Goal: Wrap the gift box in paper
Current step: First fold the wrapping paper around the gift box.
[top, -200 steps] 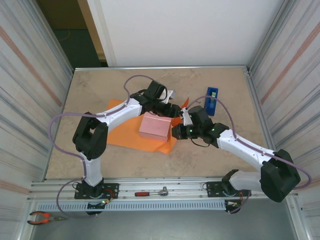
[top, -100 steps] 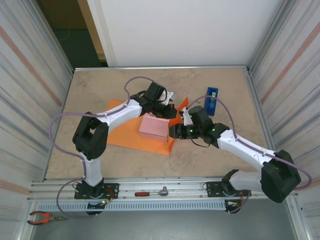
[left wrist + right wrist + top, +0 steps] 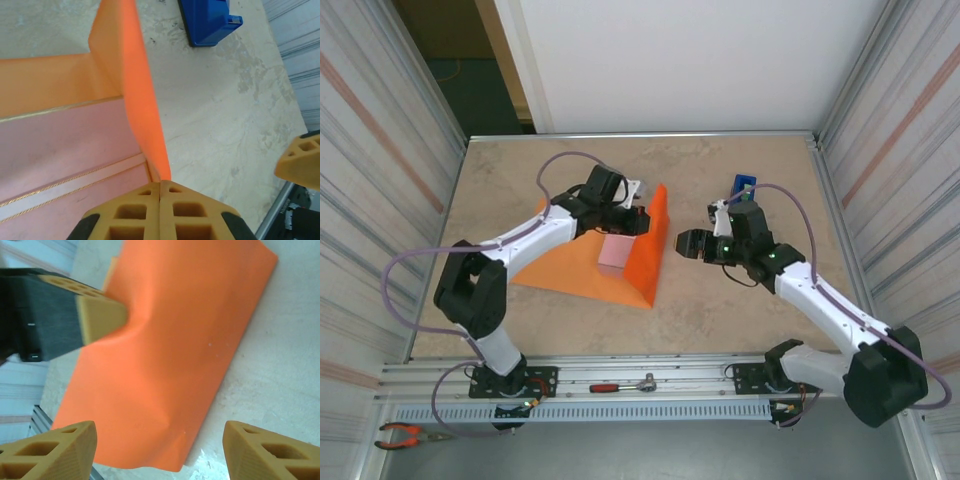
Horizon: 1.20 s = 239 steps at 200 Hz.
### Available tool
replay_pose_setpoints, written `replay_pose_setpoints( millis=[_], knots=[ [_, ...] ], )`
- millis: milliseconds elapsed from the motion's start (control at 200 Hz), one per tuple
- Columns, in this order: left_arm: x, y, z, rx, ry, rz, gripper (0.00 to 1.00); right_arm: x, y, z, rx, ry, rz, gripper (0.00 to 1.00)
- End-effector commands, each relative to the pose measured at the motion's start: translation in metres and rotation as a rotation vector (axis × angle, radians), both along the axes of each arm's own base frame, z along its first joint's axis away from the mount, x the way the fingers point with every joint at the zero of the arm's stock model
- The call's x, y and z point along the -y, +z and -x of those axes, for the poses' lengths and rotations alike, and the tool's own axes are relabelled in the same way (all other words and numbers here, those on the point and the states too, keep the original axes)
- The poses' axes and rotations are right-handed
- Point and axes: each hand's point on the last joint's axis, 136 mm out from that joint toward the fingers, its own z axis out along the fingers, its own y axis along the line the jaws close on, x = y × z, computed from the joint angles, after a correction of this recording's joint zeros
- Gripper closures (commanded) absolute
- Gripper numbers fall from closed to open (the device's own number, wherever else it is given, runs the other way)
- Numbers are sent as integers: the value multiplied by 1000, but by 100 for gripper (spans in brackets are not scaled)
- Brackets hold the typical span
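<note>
Orange paper (image 3: 642,258) pinched up into a wall beside the gift box (image 3: 613,252) on a mottled beige table (image 3: 740,150).

Ribbed metal walls (image 3: 380,150) flank the table. The left arm (image 3: 535,235) reaches across the matte sheet, and the left gripper (image 3: 160,187) has its jaws clamped together on the sheet's raised right edge. This flap stands just right of the flat pale pink box, which lies on the sheet. The right gripper (image 3: 682,243) hovers near the flap with jaws apart, empty. A blue tape dispenser (image 3: 743,185) stands behind it.
</note>
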Motion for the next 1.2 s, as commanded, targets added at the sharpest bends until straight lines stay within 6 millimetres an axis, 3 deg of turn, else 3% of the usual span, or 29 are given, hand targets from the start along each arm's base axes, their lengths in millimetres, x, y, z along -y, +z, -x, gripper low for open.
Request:
replay_pose_setpoints(
  millis=[0, 120, 316, 426, 611, 792, 837, 937, 1037, 1192],
  knots=[
    [-18, -3, 1, 53, 53, -61, 100, -11, 0, -6, -36, 14, 1, 34],
    [-35, -9, 3, 77, 119, -102, 100, -27, -9, -13, -63, 43, 23, 42],
    [-51, -23, 3, 67, 156, -158, 100, -67, -15, -22, -72, 116, 36, 71],
    [-59, -29, 0, 67, 179, -196, 100, -84, -23, -29, -85, 131, 37, 80],
    [-71, -35, -6, 61, 213, -219, 100, -105, -46, -39, -124, 144, 50, 90],
    [-76, -35, -8, 59, 218, -219, 100, -106, -73, -38, -171, 151, 85, 94],
    [-79, -34, -10, 61, 224, -220, 90, -105, -77, -36, -179, 154, 93, 95],
    [-90, -29, -18, 65, 250, -211, 57, -102, -83, -34, -185, 156, 107, 96],
    [-98, -27, -25, 59, 259, -201, 38, -101, -85, -33, -190, 157, 112, 96],
    [-97, -33, -30, 39, 224, -205, 26, -101, -89, -31, -201, 163, 116, 97]
  ],
)
